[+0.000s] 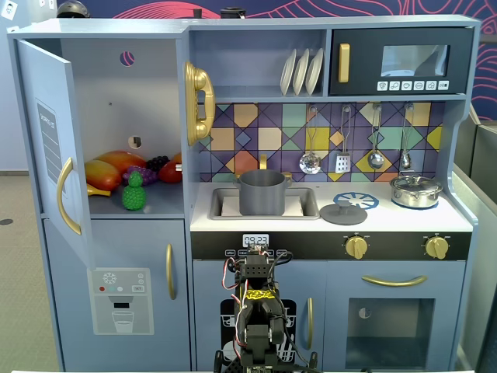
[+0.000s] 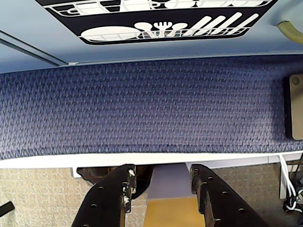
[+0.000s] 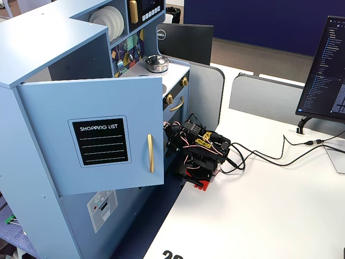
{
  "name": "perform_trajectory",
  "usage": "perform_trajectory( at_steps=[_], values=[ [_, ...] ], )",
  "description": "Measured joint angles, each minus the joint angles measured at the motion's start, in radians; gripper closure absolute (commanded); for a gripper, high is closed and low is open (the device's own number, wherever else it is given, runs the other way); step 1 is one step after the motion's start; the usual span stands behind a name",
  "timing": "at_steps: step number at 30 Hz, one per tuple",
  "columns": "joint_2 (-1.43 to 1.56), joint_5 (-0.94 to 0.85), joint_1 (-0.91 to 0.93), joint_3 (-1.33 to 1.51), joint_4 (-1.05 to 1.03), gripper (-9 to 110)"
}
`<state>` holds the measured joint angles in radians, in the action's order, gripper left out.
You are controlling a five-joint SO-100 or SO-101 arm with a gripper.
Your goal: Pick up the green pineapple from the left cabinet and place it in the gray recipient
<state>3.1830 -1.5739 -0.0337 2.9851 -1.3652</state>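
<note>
The green pineapple [image 1: 133, 192] stands upright at the front of the shelf in the left cabinet [image 1: 116, 101], whose door [image 1: 48, 148] is swung open. The gray recipient [image 1: 262, 192] stands in the sink, to the right of the cabinet. My arm [image 1: 260, 311] is folded low in front of the kitchen, far below both. In the wrist view my gripper [image 2: 162, 171] is open and empty, pointing down over the table edge and the blue carpet [image 2: 142, 113]. The pineapple and the recipient are out of the wrist view.
Behind the pineapple lie purple grapes [image 1: 141, 172] and orange and red fruit [image 1: 109, 167]. A gray lid [image 1: 343, 212] and a shiny steel pot [image 1: 416, 190] sit on the counter. In a fixed view the open door [image 3: 99, 140] stands beside the arm [image 3: 199, 154] on the white table [image 3: 259, 216].
</note>
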Motion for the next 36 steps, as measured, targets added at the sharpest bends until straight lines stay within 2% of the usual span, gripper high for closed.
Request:
perform_trajectory(
  at_steps=[14, 18, 21, 24, 27, 33, 36],
  values=[
    [0.0, 0.025, 0.028, -0.002, 0.0, 100],
    [-0.005, 0.143, -0.156, -0.023, 0.009, 98],
    [-0.031, 0.221, -0.359, -0.109, 0.058, 90],
    [-0.08, 0.272, -0.566, -0.247, 0.244, 86],
    [-0.176, 0.209, -0.701, -0.38, 0.488, 83],
    [-0.379, -0.008, -0.856, -0.485, 1.06, 79],
    [-0.465, -0.049, -0.887, -0.525, 1.229, 74]
  ],
)
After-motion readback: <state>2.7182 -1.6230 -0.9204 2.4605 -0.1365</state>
